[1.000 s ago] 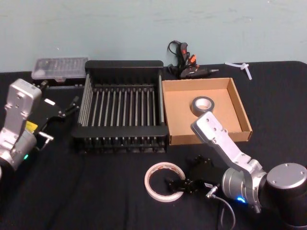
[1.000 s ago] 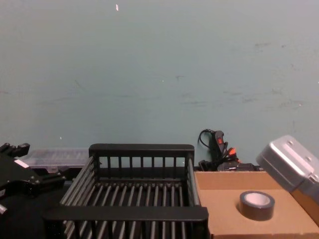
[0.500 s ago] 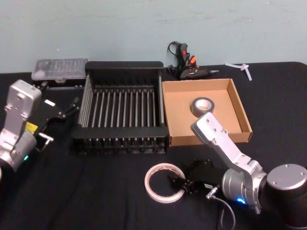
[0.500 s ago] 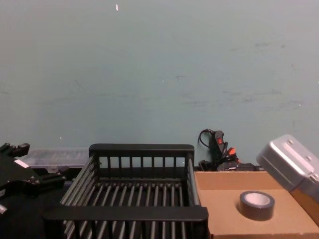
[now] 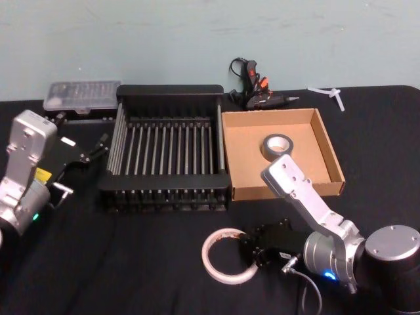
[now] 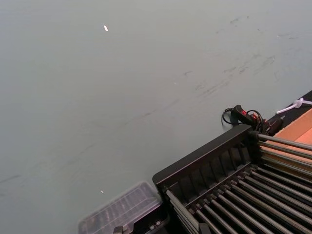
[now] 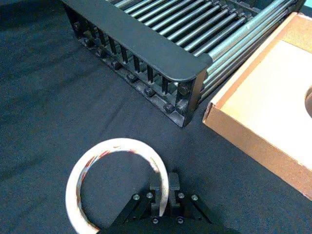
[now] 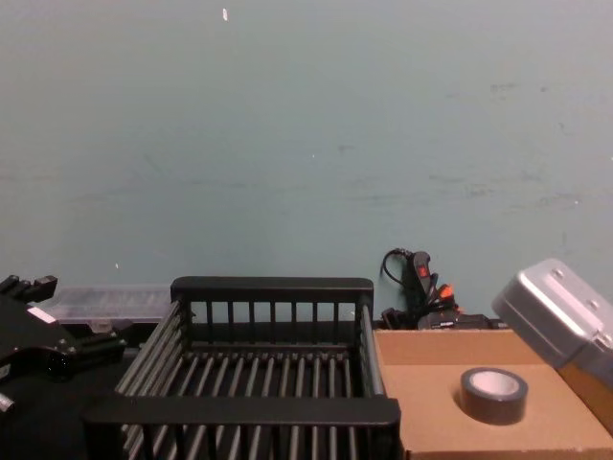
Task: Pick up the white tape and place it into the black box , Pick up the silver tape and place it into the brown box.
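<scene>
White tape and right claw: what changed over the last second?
The right claw closed onto the white tape, pinching its rim, and the ring stayed on the black cloth. The silver tape in the brown box, the black box and the left claw stayed put.

silver tape [image 7: 309, 102] cut by edge

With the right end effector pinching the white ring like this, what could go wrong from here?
1. The right end effector pinches just one thin wall of the white tape, so the wide ring may swing or slip out on the lift.
2. The black box has a thick rim; a low carry might catch the ring on it.
3. The brown box, already holding the silver tape, sits right beside the crate, so a late release might land there.
</scene>
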Motion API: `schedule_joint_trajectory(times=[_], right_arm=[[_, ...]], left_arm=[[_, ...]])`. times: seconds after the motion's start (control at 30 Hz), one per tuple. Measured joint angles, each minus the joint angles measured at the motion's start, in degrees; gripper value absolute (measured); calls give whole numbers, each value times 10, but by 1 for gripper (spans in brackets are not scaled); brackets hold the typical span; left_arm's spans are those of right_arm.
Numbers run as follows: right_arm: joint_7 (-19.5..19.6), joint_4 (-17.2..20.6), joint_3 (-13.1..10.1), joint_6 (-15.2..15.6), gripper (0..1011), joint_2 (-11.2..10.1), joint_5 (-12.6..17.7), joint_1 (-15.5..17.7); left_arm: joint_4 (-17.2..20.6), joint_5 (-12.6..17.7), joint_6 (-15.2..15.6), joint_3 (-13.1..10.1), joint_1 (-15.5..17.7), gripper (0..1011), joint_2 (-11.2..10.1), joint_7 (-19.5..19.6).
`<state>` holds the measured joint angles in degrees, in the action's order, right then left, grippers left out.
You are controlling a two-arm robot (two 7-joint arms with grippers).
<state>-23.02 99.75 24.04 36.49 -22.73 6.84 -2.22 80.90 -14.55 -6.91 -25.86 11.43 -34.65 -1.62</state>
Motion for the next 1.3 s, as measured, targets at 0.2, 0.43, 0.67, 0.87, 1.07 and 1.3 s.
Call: schedule_joint_trajectory(times=[0.2,0.43,0.67,0.87,1.07,1.3], right_arm=[[0,0,0,0,92,0,0,0],[-1,0,0,-1,92,-1,0,0],[-10,8,-4,-7,92,-7,8,3],[-19,29,-8,-12,92,-20,18,4],[-24,51,-13,-20,92,-35,28,5],[-25,80,-24,-31,92,-51,41,4]], left_arm=[[0,0,0,0,0,1001,0,0],[0,0,0,0,0,1001,0,0],[0,0,0,0,0,1001,0,0],[0,0,0,0,0,1001,0,0],[0,0,0,0,0,1001,0,0],[0,0,0,0,0,1001,0,0]])
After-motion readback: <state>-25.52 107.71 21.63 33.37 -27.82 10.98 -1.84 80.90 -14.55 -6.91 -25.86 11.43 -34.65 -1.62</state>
